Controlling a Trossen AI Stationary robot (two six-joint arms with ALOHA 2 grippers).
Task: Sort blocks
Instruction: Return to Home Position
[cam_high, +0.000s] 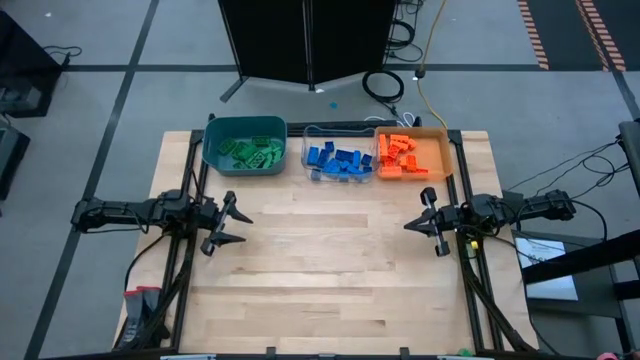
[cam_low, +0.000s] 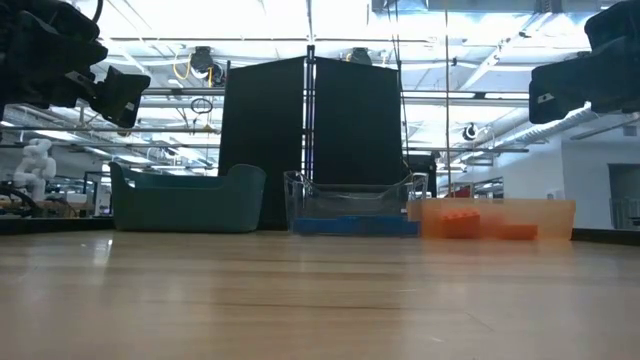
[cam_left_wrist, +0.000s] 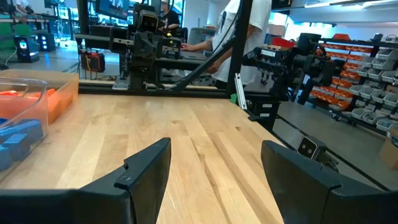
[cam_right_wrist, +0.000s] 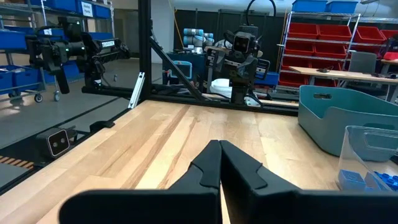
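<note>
From above, green blocks (cam_high: 245, 150) lay in the teal bin (cam_high: 245, 120), blue blocks (cam_high: 338, 160) in the clear bin (cam_high: 340, 128) and orange blocks (cam_high: 398, 157) in the orange bin (cam_high: 437, 155), jumbled, long axes pointing every way. The left wrist view showed the left gripper (cam_left_wrist: 214, 155) with jaws spread over the bench (cam_left_wrist: 205, 137). The right wrist view showed the right gripper (cam_right_wrist: 219, 144) with jaws pressed together.

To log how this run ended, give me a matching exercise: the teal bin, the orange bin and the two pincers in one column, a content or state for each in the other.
Column 1
1. teal bin
2. orange bin
3. left pincer
4. right pincer

Column 2
A. shut, holding nothing
B. holds green blocks
C. open, holding nothing
D. holds orange-red blocks

Pairs: 1-B, 2-D, 3-C, 4-A
</note>
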